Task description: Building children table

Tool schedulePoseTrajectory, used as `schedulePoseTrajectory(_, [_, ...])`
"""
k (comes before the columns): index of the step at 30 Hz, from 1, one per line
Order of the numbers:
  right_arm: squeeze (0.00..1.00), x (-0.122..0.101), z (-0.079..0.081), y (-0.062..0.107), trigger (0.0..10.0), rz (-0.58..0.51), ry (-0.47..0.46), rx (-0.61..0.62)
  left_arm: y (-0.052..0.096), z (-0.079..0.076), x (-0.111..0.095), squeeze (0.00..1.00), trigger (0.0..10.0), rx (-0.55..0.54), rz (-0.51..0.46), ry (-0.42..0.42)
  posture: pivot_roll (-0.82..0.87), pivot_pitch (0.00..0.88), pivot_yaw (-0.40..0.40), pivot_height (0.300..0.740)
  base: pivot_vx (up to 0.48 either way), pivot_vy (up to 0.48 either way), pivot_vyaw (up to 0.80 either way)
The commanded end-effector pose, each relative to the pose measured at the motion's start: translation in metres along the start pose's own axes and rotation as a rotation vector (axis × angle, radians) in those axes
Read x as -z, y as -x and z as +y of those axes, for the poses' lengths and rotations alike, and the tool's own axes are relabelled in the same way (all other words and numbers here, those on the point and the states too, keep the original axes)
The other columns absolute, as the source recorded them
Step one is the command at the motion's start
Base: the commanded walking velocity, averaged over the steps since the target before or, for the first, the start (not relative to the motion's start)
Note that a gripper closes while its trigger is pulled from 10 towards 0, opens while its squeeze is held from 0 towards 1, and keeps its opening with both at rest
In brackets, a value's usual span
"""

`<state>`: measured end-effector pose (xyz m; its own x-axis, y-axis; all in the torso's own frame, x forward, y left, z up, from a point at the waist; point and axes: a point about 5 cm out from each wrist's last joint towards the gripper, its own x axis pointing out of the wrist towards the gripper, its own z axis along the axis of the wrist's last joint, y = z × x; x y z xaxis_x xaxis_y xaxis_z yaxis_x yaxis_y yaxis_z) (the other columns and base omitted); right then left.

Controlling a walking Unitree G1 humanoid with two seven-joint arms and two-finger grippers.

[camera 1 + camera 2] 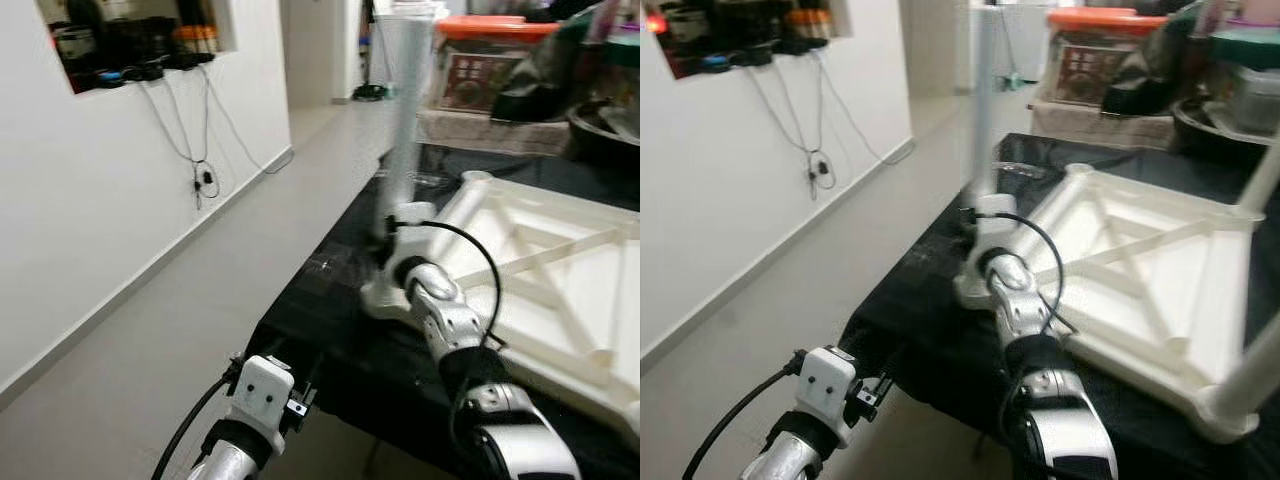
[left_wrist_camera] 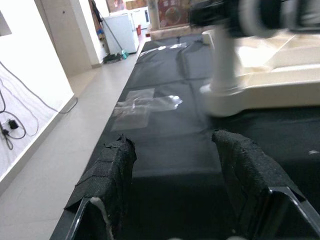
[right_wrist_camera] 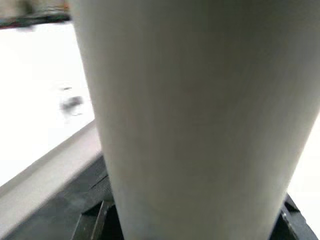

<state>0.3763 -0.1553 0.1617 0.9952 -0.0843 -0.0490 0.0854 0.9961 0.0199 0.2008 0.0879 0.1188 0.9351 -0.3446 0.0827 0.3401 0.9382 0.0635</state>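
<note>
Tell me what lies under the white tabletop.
The upside-down tabletop rests on a black cloth that covers the work surface. What the cloth covers cannot be seen. The right gripper is at the upright leg.

Black-covered worktop (image 1: 330,300) carries white upturned tabletop frame (image 1: 1140,280); clear plastic, possibly bag (image 2: 145,102), lies flat nearby; boxes (image 1: 490,75) at far end.

Smooth matt plastic tabletop (image 1: 560,270), leg (image 1: 408,120)
</note>
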Motion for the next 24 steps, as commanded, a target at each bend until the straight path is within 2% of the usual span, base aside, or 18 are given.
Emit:
schedulePoseTrajectory(1, [0.00, 0.024, -0.012, 0.006, 0.0, 0.119, -0.044, 0.121, 0.001, 0.000, 0.001, 0.00, 10.0, 0.005, 0.011, 0.004, -0.04, 0.000, 0.038, 0.740, 0.000, 0.000, 0.00])
schedulePoseTrajectory(3, [0.00, 0.024, -0.012, 0.006, 0.0, 0.119, -0.044, 0.121, 0.001, 0.000, 0.001, 0.00, 10.0, 0.005, 0.011, 0.004, -0.04, 0.000, 0.038, 0.740, 0.000, 0.000, 0.00])
schedulePoseTrajectory(4, [0.00, 0.026, -0.014, 0.012, 0.0, 0.125, -0.057, 0.202, 0.000, 0.000, 0.002, 0.00, 10.0, 0.005, 0.011, 0.004, -0.02, 0.000, 0.028, 0.740, 0.000, 0.000, 0.00])
schedulePoseTrajectory(8, [0.00, 0.029, -0.005, 0.017, 0.0, 0.132, -0.085, 0.272, 0.000, 0.000, 0.002, 0.00, 10.0, 0.004, 0.009, 0.002, -0.02, 0.000, 0.021, 0.740, 0.000, 0.000, 0.00])
schedulePoseTrajectory(9, [0.00, 0.029, -0.001, 0.018, 5.9, 0.136, -0.094, 0.272, 0.000, 0.000, 0.001, 0.00, 10.0, 0.003, 0.008, 0.002, -0.02, 0.000, 0.021, 0.740, 0.000, 0.000, 0.00])
schedulePoseTrajectory(10, [0.00, 0.029, -0.001, 0.018, 5.9, 0.136, -0.094, 0.272, 0.000, 0.000, 0.001, 0.00, 10.0, 0.003, 0.008, 0.002, -0.02, 0.000, 0.021, 0.740, 0.000, 0.000, 0.00])
schedulePoseTrajectory(11, [0.00, 0.027, 0.004, 0.016, 10.0, 0.124, -0.097, 0.230, 0.000, 0.000, 0.002, 0.00, 10.0, 0.003, 0.009, 0.003, -0.03, 0.000, 0.021, 0.740, 0.000, 0.000, 0.00])
schedulePoseTrajectory(12, [1.00, 0.021, 0.015, 0.013, 10.0, 0.067, -0.140, 0.124, 0.000, 0.000, 0.002, 0.00, 10.0, 0.003, 0.009, 0.004, -0.03, 0.000, 0.021, 0.740, 0.000, 0.000, 0.00])
schedulePoseTrajectory(13, [1.00, 0.021, 0.015, 0.013, 10.0, 0.067, -0.140, 0.124, 0.000, 0.000, 0.002, 0.00, 10.0, 0.003, 0.009, 0.004, -0.03, 0.000, 0.021, 0.740, 0.000, 0.000, 0.00])
schedulePoseTrajectory(14, [1.00, 0.014, 0.024, 0.011, 10.0, 0.011, -0.167, 0.038, 0.000, -0.001, 0.002, 0.00, 10.0, 0.003, 0.010, 0.005, -0.03, 0.000, 0.021, 0.740, 0.000, 0.000, 0.00])
schedulePoseTrajectory(16, [1.00, 0.010, 0.030, 0.009, 10.0, -0.027, -0.199, -0.034, 0.000, -0.001, 0.002, 0.00, 10.0, 0.003, 0.010, 0.005, -0.03, 0.000, 0.016, 0.740, 0.000, 0.000, 0.00])
schedulePoseTrajectory(18, [1.00, 0.010, 0.030, 0.009, 10.0, -0.027, -0.199, -0.034, 0.000, -0.001, 0.002, 0.00, 10.0, 0.003, 0.010, 0.005, -0.03, 0.000, 0.016, 0.740, 0.000, 0.000, 0.00])
schedulePoseTrajectory(19, [0.00, 0.004, 0.035, 0.008, 10.0, -0.061, -0.228, -0.103, 0.000, -0.001, 0.002, 0.00, 10.0, 0.003, 0.011, 0.005, -0.03, 0.000, 0.016, 0.740, 0.000, 0.000, 0.00])
schedulePoseTrajectory(20, [0.00, -0.002, 0.036, 0.006, 10.0, -0.090, -0.241, -0.182, 0.000, -0.001, 0.002, 0.00, 10.0, 0.003, 0.011, 0.005, -0.03, 0.000, 0.016, 0.740, 0.000, 0.000, 0.00])
schedulePoseTrajectory(21, [0.00, -0.002, 0.036, 0.006, 10.0, -0.090, -0.241, -0.182, 0.000, -0.001, 0.002, 0.00, 10.0, 0.003, 0.011, 0.005, -0.03, 0.000, 0.016, 0.740, 0.000, 0.000, 0.00])
schedulePoseTrajectory(22, [0.00, -0.007, 0.040, 0.005, 10.0, -0.110, -0.247, -0.328, 0.000, -0.001, 0.003, 0.00, 10.0, 0.004, 0.012, 0.006, -0.03, 0.000, 0.019, 0.740, 0.000, 0.000, 0.00])
schedulePoseTrajectory(23, [0.00, -0.007, 0.040, 0.005, 10.0, -0.110, -0.247, -0.328, 0.000, -0.001, 0.003, 0.00, 10.0, 0.004, 0.012, 0.006, -0.03, 0.000, 0.019, 0.740, 0.000, 0.000, 0.00])
schedulePoseTrajectory(24, [0.00, -0.012, 0.043, 0.007, 10.0, -0.118, -0.250, -0.475, 0.000, -0.001, 0.003, 0.00, 10.0, 0.004, 0.012, 0.006, -0.03, 0.000, 0.019, 0.740, 0.000, 0.000, 0.00])
